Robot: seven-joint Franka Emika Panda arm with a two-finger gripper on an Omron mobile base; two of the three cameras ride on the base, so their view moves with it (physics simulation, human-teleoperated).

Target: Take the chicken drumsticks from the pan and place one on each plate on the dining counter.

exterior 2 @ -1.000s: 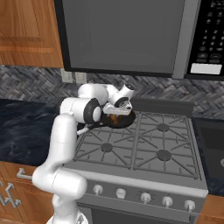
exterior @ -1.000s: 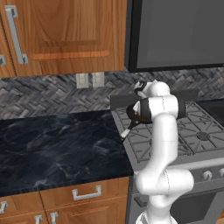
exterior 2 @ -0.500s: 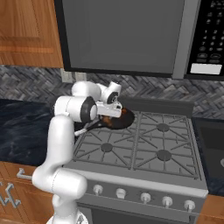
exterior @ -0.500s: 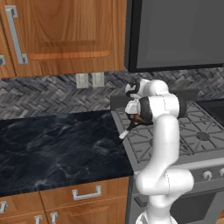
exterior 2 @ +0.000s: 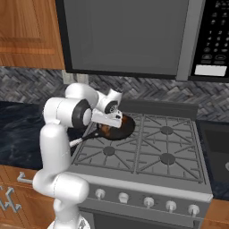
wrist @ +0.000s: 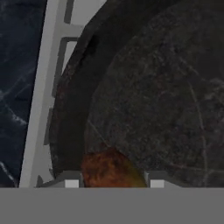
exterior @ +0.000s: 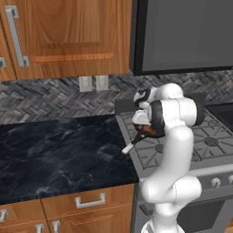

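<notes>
Hand view: orange-brown drumstick (wrist: 111, 168) lies in black pan (wrist: 166, 100).

The pan (exterior 2: 115, 130) sits on the rear left burner of the stove (exterior 2: 147, 154), its handle (exterior: 130, 145) extending toward the counter (exterior: 54, 154) that adjoins the stove's left side. A drumstick (wrist: 111, 169) lies in the pan between the pincer (wrist: 113, 180) tips. Cabinets (exterior: 68, 36) hang above the counter, and a microwave (exterior 2: 214, 40) is mounted above the stove.
</notes>
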